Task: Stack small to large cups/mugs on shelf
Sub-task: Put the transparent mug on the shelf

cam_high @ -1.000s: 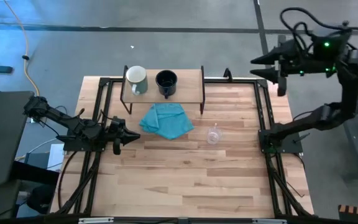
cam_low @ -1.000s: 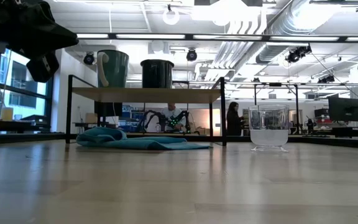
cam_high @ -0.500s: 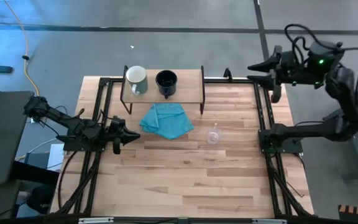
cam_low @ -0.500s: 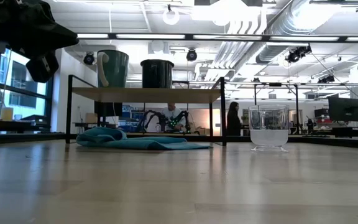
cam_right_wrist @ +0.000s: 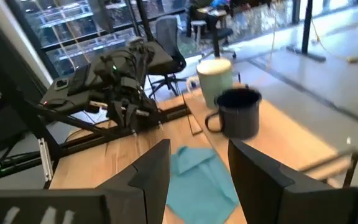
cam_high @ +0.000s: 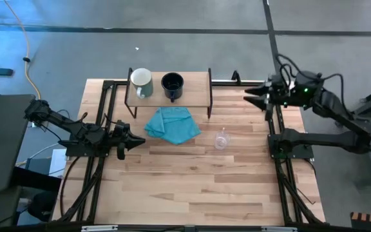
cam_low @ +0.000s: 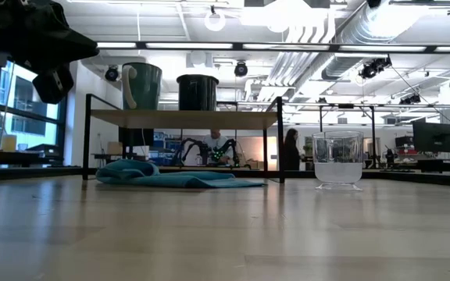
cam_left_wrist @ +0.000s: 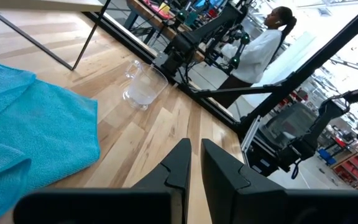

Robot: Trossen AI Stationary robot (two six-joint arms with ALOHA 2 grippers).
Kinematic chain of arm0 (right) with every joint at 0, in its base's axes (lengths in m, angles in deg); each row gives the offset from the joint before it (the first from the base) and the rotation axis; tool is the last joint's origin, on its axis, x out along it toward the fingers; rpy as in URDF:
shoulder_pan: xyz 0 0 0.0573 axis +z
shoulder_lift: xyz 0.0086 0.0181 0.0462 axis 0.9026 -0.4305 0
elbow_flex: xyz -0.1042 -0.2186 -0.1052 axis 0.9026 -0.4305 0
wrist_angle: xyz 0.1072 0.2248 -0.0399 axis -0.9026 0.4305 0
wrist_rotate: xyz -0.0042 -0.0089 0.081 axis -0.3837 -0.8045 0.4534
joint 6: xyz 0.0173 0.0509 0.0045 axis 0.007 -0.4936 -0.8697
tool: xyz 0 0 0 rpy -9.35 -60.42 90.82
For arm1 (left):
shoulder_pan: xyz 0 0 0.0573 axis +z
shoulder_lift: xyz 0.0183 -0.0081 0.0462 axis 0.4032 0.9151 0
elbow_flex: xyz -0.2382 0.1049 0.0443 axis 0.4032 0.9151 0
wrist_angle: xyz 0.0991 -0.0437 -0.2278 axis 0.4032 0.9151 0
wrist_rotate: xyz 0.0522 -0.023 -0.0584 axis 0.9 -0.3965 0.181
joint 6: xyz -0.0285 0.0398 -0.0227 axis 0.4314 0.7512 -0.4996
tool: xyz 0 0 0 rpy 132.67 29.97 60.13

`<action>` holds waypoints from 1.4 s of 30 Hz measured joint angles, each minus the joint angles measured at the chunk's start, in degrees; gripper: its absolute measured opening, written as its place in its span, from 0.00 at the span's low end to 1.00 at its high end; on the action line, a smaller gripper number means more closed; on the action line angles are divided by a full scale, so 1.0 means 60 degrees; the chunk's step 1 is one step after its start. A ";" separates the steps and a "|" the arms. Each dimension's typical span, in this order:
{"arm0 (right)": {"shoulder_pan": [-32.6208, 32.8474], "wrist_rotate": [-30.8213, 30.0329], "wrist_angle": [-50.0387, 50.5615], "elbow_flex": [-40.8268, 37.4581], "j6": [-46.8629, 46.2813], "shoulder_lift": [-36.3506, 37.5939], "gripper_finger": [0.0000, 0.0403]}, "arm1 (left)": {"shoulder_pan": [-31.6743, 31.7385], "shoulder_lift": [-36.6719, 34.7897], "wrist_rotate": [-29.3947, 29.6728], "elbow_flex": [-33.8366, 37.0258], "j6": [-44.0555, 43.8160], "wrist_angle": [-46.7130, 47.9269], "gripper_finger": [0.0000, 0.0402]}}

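Note:
On the low wooden shelf (cam_high: 192, 82) at the table's far side stand a pale mug (cam_high: 141, 82) and a black mug (cam_high: 172, 86), both upright on their bases. A clear glass cup (cam_high: 221, 139) stands on the tabletop, right of a blue cloth (cam_high: 171, 124). My left gripper (cam_high: 134, 142) is shut and held low at the table's left, pointing toward the cloth. My right gripper (cam_high: 250, 96) hangs open above the table's far right corner, pointing at the shelf. In the right wrist view both mugs (cam_right_wrist: 238, 112) show between its fingers, well ahead of them.
Black frame rails (cam_high: 272, 122) run along the table's left and right sides. The cloth (cam_low: 170, 176) lies partly under the shelf's front. The near half of the tabletop (cam_high: 192, 187) is bare wood. A person (cam_left_wrist: 260, 46) stands in the room beyond the table.
My right arm has folded in and sunk a good way. Its gripper has come down toward the table's far right corner and rolled a little, staying open. The mugs, the glass cup and the cloth have not moved.

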State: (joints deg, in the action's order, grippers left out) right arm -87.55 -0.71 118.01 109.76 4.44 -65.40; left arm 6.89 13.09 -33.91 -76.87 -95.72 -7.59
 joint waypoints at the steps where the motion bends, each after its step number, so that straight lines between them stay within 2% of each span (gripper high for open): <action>1: 0.0056 -0.0107 -0.0010 -0.0256 -0.0233 0.0125 0.38 | 0.0000 0.0002 0.0000 0.0000 0.0004 0.0002 0.06; 11: 0.0749 -0.0268 -0.0018 -0.2272 -0.2146 0.0092 0.38 | 0.0000 0.0002 0.0425 0.0000 0.0029 0.0094 0.06; 21: 0.1944 0.0054 -0.0030 -0.2888 -0.2864 -0.0376 0.38 | 0.0000 0.0001 0.0428 0.0000 0.0029 0.0090 0.06; 31: 0.3061 0.0356 0.0097 -0.2888 -0.1416 -0.1620 0.38 | -0.0001 0.0002 0.0430 0.0000 0.0109 0.0106 0.06; 42: 0.2953 0.0359 0.0273 -0.2888 0.0807 -0.4109 0.38 | 0.0000 0.0002 0.0426 0.0000 0.0046 0.0149 0.06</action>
State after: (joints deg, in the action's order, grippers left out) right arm -69.83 1.45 119.65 92.43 9.28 -90.05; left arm 6.89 13.10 -31.35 -76.87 -95.45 -6.70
